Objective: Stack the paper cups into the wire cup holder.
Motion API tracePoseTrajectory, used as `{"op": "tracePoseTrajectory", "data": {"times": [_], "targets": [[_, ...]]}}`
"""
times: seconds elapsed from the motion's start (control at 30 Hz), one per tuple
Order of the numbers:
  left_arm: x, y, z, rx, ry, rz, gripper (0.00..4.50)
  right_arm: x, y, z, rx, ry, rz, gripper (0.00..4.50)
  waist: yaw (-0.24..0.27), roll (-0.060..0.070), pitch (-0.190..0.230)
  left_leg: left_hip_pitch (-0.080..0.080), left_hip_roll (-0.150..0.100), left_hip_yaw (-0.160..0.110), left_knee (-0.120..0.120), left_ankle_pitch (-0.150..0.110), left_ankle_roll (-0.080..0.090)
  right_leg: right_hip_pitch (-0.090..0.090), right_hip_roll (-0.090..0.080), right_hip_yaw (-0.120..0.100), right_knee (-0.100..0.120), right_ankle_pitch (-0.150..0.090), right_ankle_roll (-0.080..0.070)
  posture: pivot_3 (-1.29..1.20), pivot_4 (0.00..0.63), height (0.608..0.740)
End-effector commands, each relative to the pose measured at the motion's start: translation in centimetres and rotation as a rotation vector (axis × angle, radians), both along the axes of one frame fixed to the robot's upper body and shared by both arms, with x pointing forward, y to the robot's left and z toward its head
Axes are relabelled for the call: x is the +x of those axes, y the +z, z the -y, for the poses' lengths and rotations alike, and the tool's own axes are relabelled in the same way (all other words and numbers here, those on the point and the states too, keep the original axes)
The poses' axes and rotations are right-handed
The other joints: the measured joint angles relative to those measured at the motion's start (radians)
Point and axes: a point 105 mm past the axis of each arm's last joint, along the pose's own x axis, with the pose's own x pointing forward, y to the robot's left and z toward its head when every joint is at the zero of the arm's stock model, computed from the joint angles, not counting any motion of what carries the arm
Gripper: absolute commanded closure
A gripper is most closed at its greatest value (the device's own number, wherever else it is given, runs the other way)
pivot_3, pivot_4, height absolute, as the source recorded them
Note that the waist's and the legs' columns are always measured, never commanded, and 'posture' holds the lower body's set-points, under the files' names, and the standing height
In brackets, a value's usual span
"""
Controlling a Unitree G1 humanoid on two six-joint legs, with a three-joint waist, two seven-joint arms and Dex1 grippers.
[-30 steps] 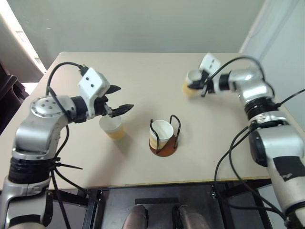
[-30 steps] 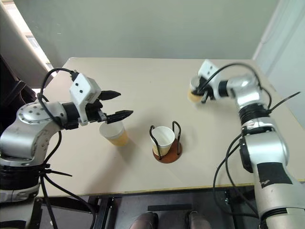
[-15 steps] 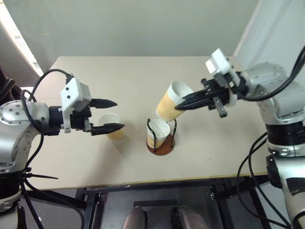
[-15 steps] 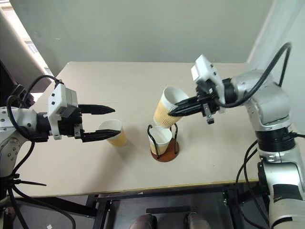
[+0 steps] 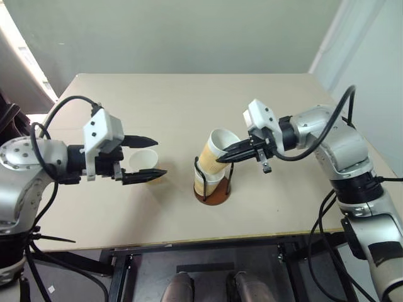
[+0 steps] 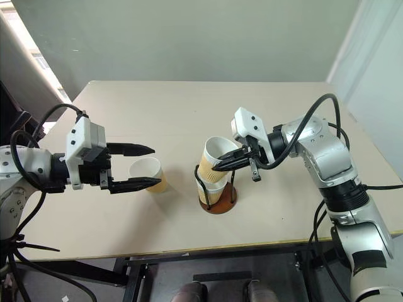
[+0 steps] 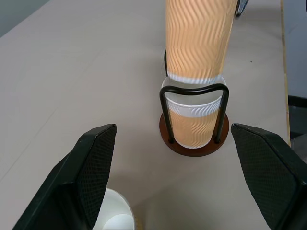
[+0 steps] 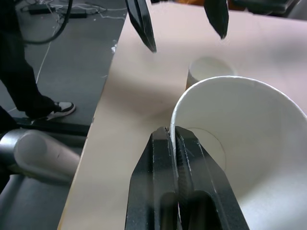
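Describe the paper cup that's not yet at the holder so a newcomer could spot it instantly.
On the beige table, look to the robot's left of the wire cup holder near the middle. The loose paper cup stands upright on the tabletop below the open left gripper. Unlike the other two, it stands alone, outside the wire loops and ungripped.

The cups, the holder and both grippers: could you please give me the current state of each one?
Cup in the wire cup holder: upright, seated inside the loops.
Second cup: tilted, bottom entering the seated cup, rim pinched by the right gripper.
Third cup: upright on the table, not gripped.
Wire cup holder: upright.
Left gripper: open, higher than the third cup.
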Motion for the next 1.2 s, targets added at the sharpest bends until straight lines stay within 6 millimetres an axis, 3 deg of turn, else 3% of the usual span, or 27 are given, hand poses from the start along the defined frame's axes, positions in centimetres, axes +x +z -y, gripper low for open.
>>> {"op": "tracePoseTrajectory", "data": {"times": [0.03, 0.17, 0.27, 0.63, 0.77, 0.87, 1.1, 1.2], "targets": [[-0.5, 1.4, -0.2, 0.012, -0.002, 0.056, 0.38, -0.1, 0.4, -0.1, 0.002, 0.009, 0.046, 4.46, 0.0, 0.0, 0.0, 0.0, 0.0, 0.0, 0.0, 0.0, 0.0, 0.0, 0.0, 0.0, 0.0, 0.0, 0.0, 0.0, 0.15, 0.74], [-0.7, 1.5, -0.4, 0.018, 0.001, 0.054, 0.38, 0.1, 0.5, -0.4, 0.005, 0.007, 0.069, 4.46, 0.0, 0.0, 0.0, 0.0, 0.0, 0.0, 0.0, 0.0, 0.0, 0.0, 0.0, 0.0, 0.0, 0.0, 0.0, 0.0, 0.15, 0.74], [-0.6, 1.4, -0.5, 0.019, 0.009, 0.053, 0.38, -0.1, 0.8, -0.7, 0.025, 0.033, 0.05, 3.82, 0.0, 0.0, 0.0, 0.0, 0.0, 0.0, 0.0, 0.0, 0.0, 0.0, 0.0, 0.0, 0.0, 0.0, 0.0, 0.0, 0.15, 0.74], [-0.2, 1.2, -1.0, 0.042, 0.027, 0.049, 0.38, 0.3, 1.5, 0.5, 0.002, 0.023, 0.097, 0.11, 0.001, 0.0, 0.0, 0.0, 0.0, 0.0, 0.0, -0.001, 0.0, 0.0, 0.0, 0.0, 0.0, 0.0, -0.001, 0.0, 0.15, 0.74], [1.1, 0.3, -3.5, 0.201, 0.106, 0.031, 0.38, 0.0, 3.7, 2.3, 0.055, 0.034, 0.057, 0.11, 0.001, 0.0, 0.0, 0.0, 0.0, 0.0, 0.0, -0.001, 0.0, 0.0, 0.0, 0.001, 0.0, 0.0, -0.001, 0.0, 0.15, 0.74], [1.8, -1.2, -5.0, 0.379, 0.087, -0.008, 0.38, -0.1, 4.8, 2.3, 0.119, 0.035, 0.05, 0.11, 0.001, 0.0, 0.0, 0.0, 0.0, 0.0, -0.001, -0.001, 0.0, -0.001, 0.0, 0.001, 0.0, -0.001, -0.002, 0.0, 0.15, 0.74], [3.5, -2.4, -4.5, 0.483, -0.034, -0.043, 0.38, -0.5, 3.9, 1.6, 0.116, 0.034, 0.067, 0.11, 0.004, 0.0, 0.0, -0.003, 0.0, -0.002, -0.001, -0.001, 0.0, -0.004, 0.0, 0.001, 0.0, -0.001, -0.002, 0.0, 0.15, 0.74], [4.3, -4.0, -4.4, 0.539, -0.06, -0.072, 0.38, -0.5, 3.8, 1.7, 0.115, 0.017, 0.072, 0.11, 0.004, 0.0, 0.0, -0.006, 0.0, -0.002, 0.0, -0.001, 0.0, -0.007, 0.0, 0.001, 0.0, 0.0, 0.0, 0.0, 0.15, 0.74]]}}
